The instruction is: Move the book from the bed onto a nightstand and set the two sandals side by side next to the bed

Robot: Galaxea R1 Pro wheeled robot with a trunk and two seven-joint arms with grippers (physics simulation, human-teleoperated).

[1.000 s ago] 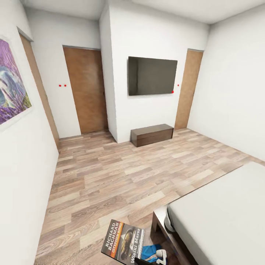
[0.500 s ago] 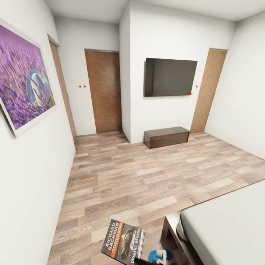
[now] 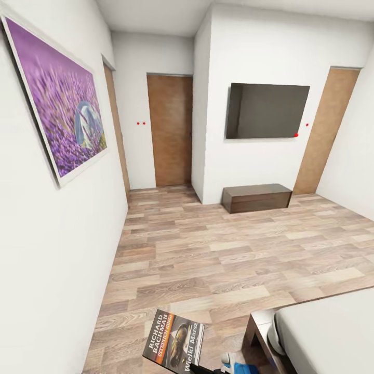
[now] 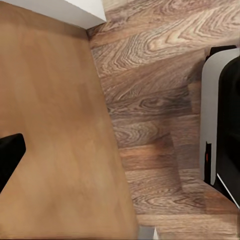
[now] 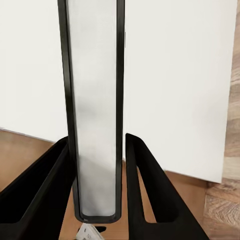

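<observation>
The right gripper (image 5: 97,192) has its fingers (image 5: 145,195) clamped on the book (image 3: 174,341), held edge-on, left of the bed (image 3: 332,332) corner. One sandal (image 3: 244,368) is cut off beside the bed. I cannot tell how the left fingers (image 4: 9,160) stand.

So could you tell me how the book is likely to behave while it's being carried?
The book looks thick, a hardback, so probably fairly heavy and stiff. The right gripper grips it by one edge between its fingers, so it may pivot if jolted. Its glossy cover could slip.
</observation>
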